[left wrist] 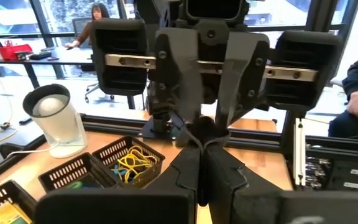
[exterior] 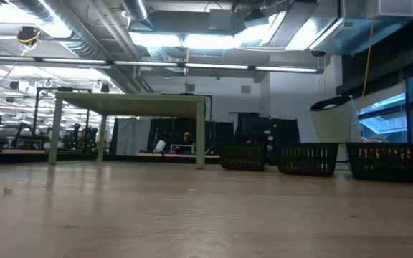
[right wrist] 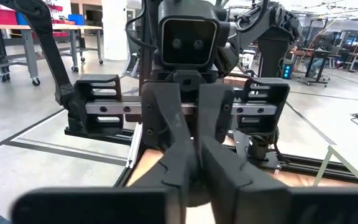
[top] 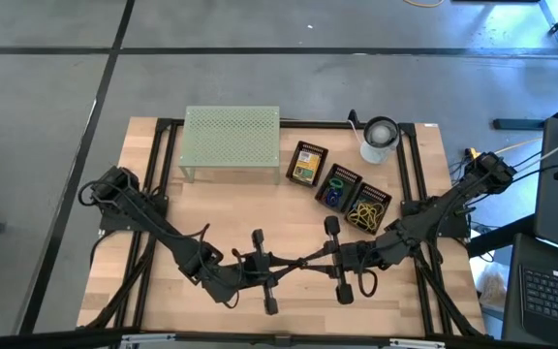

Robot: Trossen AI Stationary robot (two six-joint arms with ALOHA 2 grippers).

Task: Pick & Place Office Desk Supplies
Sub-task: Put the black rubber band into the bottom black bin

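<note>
Three black mesh baskets stand in a slanting row on the table's far right. One holds a yellow-green crayon box [top: 307,163], one holds blue and green rubber bands [top: 338,186], and one holds yellow-tan rubber bands [top: 367,210], which also show in the left wrist view [left wrist: 132,165]. My left gripper [top: 291,265] and my right gripper [top: 314,258] are held high above the table's near middle. They point at each other tip to tip, both shut and empty. I cannot tell whether the tips touch. Neither gripper shows in the low view.
A pale green perforated rack [top: 232,143] stands on its legs at the far middle. A white cup-like cylinder [top: 380,140] stands at the far right, behind the baskets. Bare wood lies between the rack and the grippers. People sit in the room beyond the table [left wrist: 95,18].
</note>
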